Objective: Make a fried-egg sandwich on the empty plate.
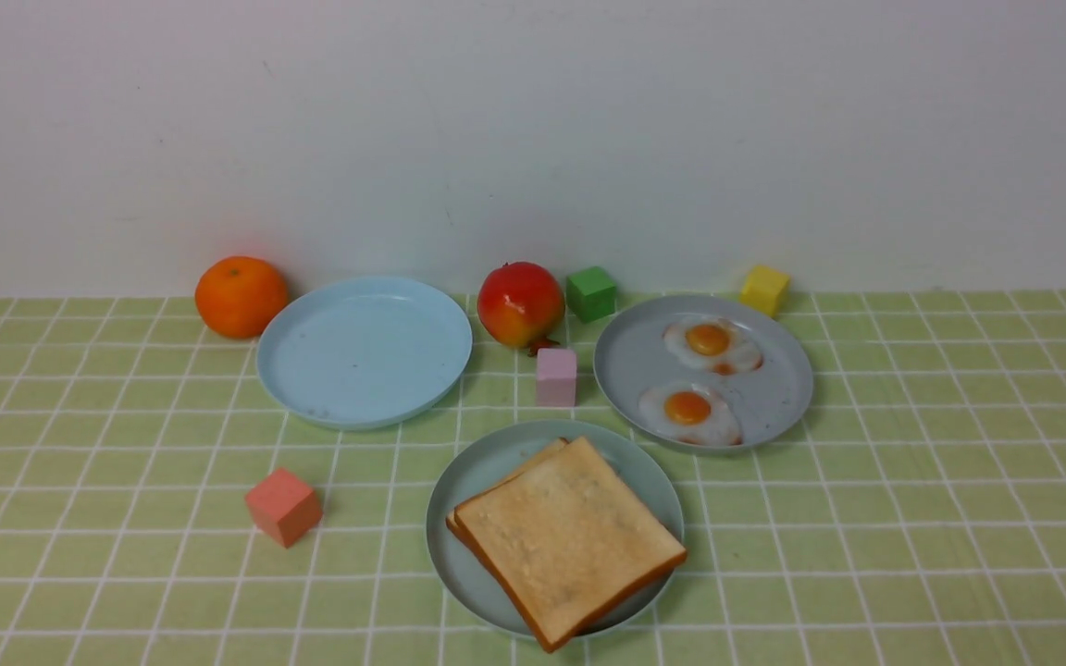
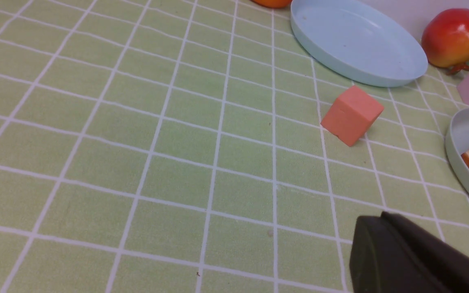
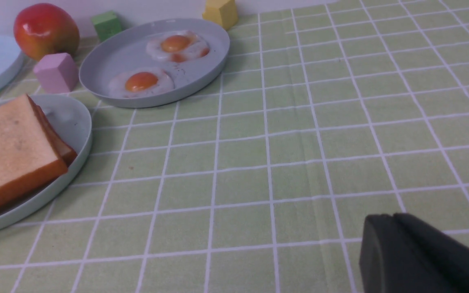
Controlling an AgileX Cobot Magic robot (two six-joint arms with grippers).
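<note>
your left gripper (image 2: 385,240) is clenched on nothing; the right gripper (image 3: 397,244) looks pressed together too, both over bare checked cloth (image 1: 912,518). the toast slices (image 1: 570,541) sit stacked on the teal plate (image 1: 468,481), one corner overhanging its near rim, both eggs in plain view.

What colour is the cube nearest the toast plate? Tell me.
Pale pink; it shows best in the front view.

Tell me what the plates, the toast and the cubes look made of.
Plates: probably plastic, smooth matte, uniform pastel colour, thin moulded rims. Toast: looks like soft foam or rubber, with a painted brown crust. Cubes: possibly painted wood or foam, flat matte faces; can't tell which.
</note>
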